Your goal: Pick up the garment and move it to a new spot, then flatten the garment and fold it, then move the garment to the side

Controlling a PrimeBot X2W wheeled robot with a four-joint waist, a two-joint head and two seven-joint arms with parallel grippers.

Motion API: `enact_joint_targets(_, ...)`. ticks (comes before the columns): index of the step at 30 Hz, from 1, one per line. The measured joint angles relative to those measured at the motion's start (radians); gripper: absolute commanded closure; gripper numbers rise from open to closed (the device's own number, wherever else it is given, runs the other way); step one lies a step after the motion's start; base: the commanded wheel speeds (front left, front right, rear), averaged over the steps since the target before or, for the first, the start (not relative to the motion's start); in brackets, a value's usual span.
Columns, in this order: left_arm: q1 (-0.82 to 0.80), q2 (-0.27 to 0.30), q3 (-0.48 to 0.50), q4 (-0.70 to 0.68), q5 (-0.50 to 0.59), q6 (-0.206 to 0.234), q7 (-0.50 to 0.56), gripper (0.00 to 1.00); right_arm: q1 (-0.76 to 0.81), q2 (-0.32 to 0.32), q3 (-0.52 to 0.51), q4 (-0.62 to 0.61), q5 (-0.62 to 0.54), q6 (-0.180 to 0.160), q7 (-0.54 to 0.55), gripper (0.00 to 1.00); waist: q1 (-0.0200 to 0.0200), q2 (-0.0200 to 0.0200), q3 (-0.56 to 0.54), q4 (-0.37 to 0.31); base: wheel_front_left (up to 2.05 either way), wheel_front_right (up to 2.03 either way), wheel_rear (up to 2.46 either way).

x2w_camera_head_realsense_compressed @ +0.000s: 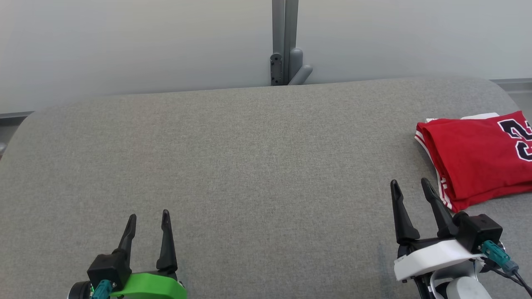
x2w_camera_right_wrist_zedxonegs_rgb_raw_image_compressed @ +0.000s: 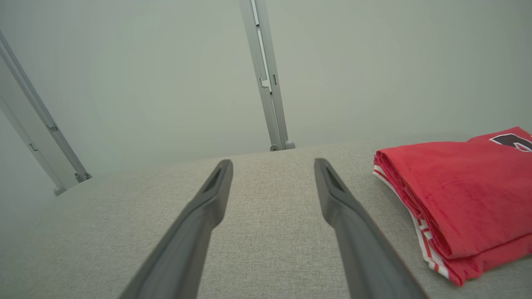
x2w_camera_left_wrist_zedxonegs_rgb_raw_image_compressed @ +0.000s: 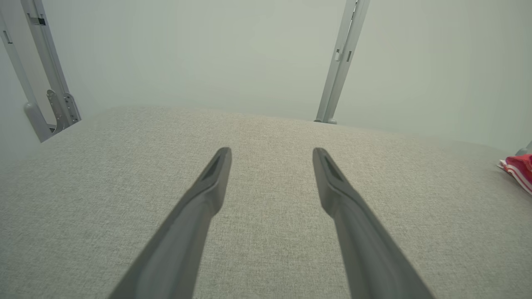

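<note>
The right hand (x2w_camera_head_realsense_compressed: 409, 182), fingers apart and empty, has the folded red garment (x2w_camera_head_realsense_compressed: 474, 158) just to its right on the worktop (x2w_camera_head_realsense_compressed: 249, 166); the left hand (x2w_camera_head_realsense_compressed: 149, 214), also spread, is well apart from it

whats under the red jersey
The red jersey lies folded on the gray fabric surface. A white strip peeks out at its far edge; what else lies beneath is covered.

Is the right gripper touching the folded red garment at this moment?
Apart. The right wrist view shows it: a strip of bare grey table lies between the fingers of the open right gripper and the striped edge of the red garment.
</note>
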Motion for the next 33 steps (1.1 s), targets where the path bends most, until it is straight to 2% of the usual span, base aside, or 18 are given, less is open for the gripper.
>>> enact_joint_targets(28,0.015,-0.001,0.008,-0.040,0.023,0.010,0.000,0.00,0.010,0.001,0.001,0.017,0.004,0.000,0.001,0.00,0.0000,0.0000,-0.004,0.009,0.00,0.00,0.00)
enact_joint_targets(29,0.016,-0.001,0.008,-0.038,0.020,0.010,0.000,1.00,0.010,0.001,0.001,0.020,0.004,0.000,0.001,1.00,0.0000,0.0000,-0.004,0.009,0.00,0.00,0.00)
enact_joint_targets(33,0.024,-0.002,0.005,-0.001,0.020,0.010,0.006,1.00,0.029,0.004,0.002,0.053,0.004,0.000,0.002,1.00,0.0000,0.0000,-0.004,0.009,0.00,0.00,0.00)
